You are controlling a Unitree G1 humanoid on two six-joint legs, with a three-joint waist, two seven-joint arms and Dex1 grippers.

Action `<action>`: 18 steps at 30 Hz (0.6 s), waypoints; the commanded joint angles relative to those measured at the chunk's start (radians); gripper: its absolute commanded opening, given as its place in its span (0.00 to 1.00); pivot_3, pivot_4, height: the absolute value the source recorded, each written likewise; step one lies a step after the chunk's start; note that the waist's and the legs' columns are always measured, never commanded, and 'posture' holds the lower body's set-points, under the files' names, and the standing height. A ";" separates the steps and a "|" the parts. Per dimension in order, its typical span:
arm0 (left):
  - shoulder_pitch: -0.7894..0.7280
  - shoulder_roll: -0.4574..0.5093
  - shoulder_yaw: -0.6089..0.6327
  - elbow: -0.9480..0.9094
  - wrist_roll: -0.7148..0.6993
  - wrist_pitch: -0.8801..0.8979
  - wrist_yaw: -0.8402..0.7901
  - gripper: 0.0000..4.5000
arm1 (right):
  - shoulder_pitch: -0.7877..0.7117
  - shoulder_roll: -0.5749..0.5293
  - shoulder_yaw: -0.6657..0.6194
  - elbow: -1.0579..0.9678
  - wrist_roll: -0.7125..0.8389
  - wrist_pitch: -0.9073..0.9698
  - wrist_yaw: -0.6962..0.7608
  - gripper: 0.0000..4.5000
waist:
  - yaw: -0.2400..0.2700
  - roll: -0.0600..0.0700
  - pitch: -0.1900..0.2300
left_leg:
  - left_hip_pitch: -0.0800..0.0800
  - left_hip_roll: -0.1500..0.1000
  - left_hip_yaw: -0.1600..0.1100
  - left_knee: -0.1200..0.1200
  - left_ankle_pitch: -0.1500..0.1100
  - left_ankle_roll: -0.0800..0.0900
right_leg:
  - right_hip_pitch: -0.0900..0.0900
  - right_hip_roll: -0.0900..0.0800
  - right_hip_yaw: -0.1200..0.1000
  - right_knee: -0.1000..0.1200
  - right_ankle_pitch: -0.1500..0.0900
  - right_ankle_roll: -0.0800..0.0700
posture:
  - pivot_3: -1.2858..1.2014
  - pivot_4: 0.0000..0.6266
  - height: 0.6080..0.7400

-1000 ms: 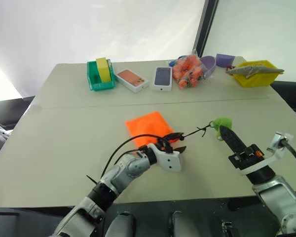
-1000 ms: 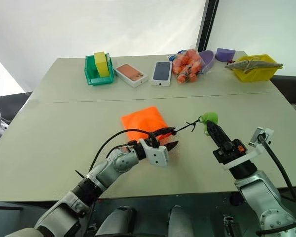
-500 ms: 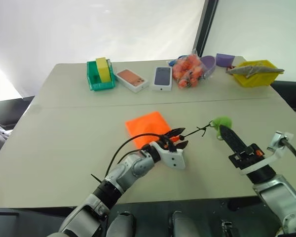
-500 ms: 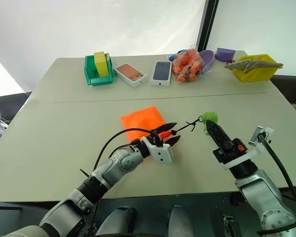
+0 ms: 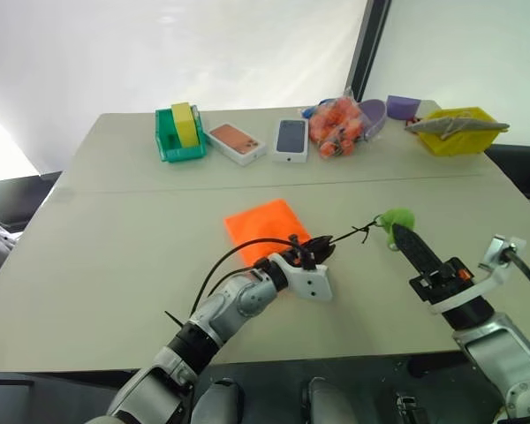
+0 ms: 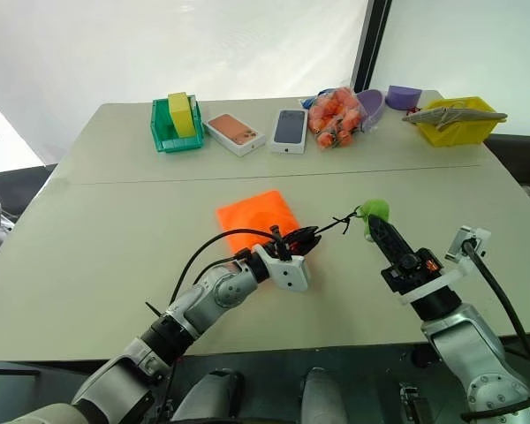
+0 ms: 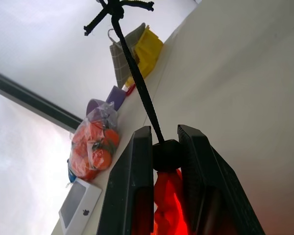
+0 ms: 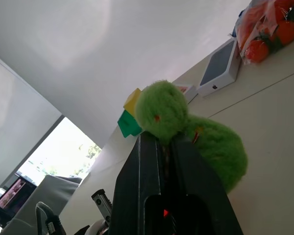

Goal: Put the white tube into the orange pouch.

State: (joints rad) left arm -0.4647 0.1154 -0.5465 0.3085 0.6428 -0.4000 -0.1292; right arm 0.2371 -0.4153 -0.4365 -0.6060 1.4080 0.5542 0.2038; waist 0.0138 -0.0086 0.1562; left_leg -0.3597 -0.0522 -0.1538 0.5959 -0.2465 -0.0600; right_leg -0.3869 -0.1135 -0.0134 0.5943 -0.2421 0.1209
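Both of my hands are busy with the string of the orange pouch [image 6: 254, 218]. My left gripper [image 6: 306, 239] sits at the near right corner of the pouch. Its two black fingers [image 7: 132, 196] are squeezed on a little black bead on the cord [image 7: 137, 83], and a bit of orange cloth is tucked between them too. From there the thin black cord runs across the table [image 5: 115, 256] to my right gripper [image 5: 401, 237]. Part way along it there is a small knot with loose ends.

My right gripper has its fingers pressed tight together, pinching the green fuzzy ball [image 8: 186, 129] at the end of the cord. It is lifted a little off the table.

The pouch lies flat in the middle of the table. I cannot see the white tube anywhere.

At the far edge I see a green bin [image 5: 178, 137] with a yellow block in it, two phone boxes [image 5: 263, 140], a clear bag of orange things [image 5: 336, 125], and a yellow bin [image 5: 459, 131] on the right.
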 commanded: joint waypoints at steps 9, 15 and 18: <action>0.003 0.020 0.023 -0.027 -0.058 0.040 -0.068 0.05 | -0.028 0.004 -0.018 0.015 -0.056 -0.045 0.003 0.00 | -0.001 0.000 0.000 | 0.000 0.000 0.001 0.000 0.000 0.000 | 0.000 0.000 0.000 0.000 0.000 0.000 | 0.52 0.24 1.00; 0.040 0.100 0.036 -0.079 -0.132 0.040 -0.187 0.05 | -0.112 0.018 -0.035 0.124 -0.210 -0.106 -0.080 0.00 | -0.001 0.001 0.000 | 0.000 0.000 0.001 -0.001 0.000 0.000 | -0.001 0.000 0.000 0.000 0.000 -0.001 | 0.52 0.24 1.00; 0.078 0.162 0.062 -0.137 -0.169 0.054 -0.242 0.05 | -0.154 0.012 -0.049 0.202 -0.303 -0.133 -0.120 0.00 | -0.001 0.001 0.000 | 0.000 0.000 0.001 -0.001 0.000 0.000 | -0.001 0.000 0.000 0.000 0.000 -0.001 | 0.52 0.24 1.00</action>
State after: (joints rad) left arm -0.4081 0.2467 -0.5222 0.2184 0.5070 -0.3540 -0.3407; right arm 0.1026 -0.3986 -0.4377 -0.4247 1.1549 0.4705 0.1072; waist 0.0123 -0.0077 0.1559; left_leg -0.3599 -0.0518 -0.1523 0.5942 -0.2465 -0.0599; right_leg -0.3886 -0.1139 -0.0131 0.5942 -0.2423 0.1204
